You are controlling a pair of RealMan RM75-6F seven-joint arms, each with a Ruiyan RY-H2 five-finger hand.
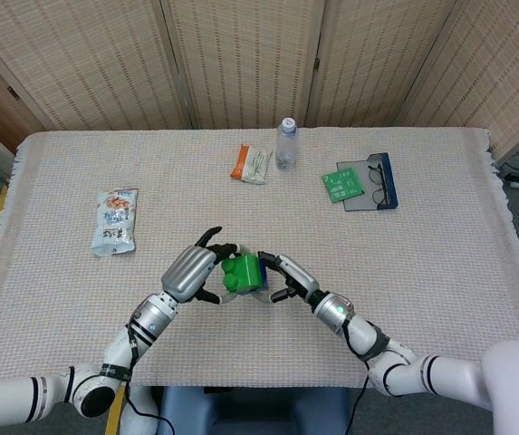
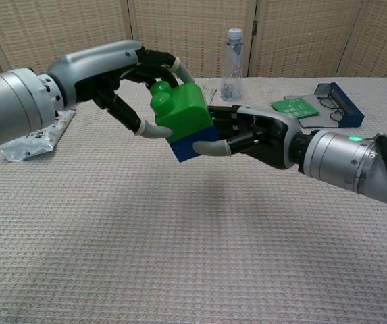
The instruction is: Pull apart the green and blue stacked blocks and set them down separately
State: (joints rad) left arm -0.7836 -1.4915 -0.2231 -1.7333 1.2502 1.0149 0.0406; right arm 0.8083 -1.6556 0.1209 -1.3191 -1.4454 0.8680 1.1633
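Note:
A green block (image 2: 179, 111) (image 1: 240, 271) sits stacked on a blue block (image 2: 194, 145) (image 1: 260, 276), both held in the air above the table's near middle. My left hand (image 2: 129, 81) (image 1: 191, 272) grips the green block from the left, fingers curled over its top stud and side. My right hand (image 2: 254, 135) (image 1: 286, 279) comes in from the right and holds the blue block, thumb across its front face and fingers against its side. The two blocks are still joined and tilted.
A snack bag (image 1: 115, 220) lies at the left. A clear bottle (image 1: 284, 143) and small packets (image 1: 252, 164) stand at the far middle. A green card (image 1: 341, 185) and glasses on a dark case (image 1: 378, 185) lie at the far right. A woven cloth (image 1: 440, 236) covers the table.

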